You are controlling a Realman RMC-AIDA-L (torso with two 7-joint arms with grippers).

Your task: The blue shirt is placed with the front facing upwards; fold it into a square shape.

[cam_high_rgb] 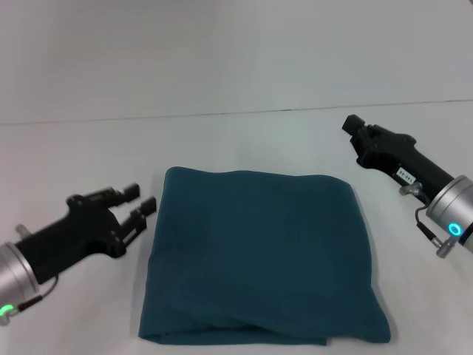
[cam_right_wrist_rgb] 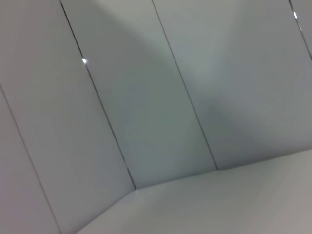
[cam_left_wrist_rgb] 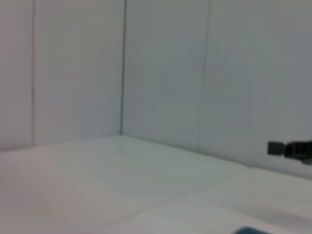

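The blue shirt (cam_high_rgb: pixel 262 255) lies in the middle of the white surface (cam_high_rgb: pixel 74 155), already folded into a roughly square, plain teal block with no print showing. Its near edge shows layered folds, with one flap lying slightly askew near the near-left corner; the far edge runs nearly straight.

Judging from this, the folding looks essentially done and the step in hand is tidying the near edge. To do it well, the left arm should move in to the shirt's near edge while the right stays clear, so nothing snags an edge. The tidying is wanted at the near edge, where the layers do not quite line up; a light press and a small tug there would square it.

The left gripper (cam_high_rgb: pixel 137 203) hovers just beside the shirt's left edge, apart from the cloth, its jaws spread and holding nothing. Farther off, the right gripper (cam_high_rgb: pixel 353 129) sits near the shirt's far-right corner, also clear of the cloth; its jaws are shut. The left wrist view catches that gripper far off and a sliver of teal at its bottom edge.

Count: one shirt, two grippers, one surface.
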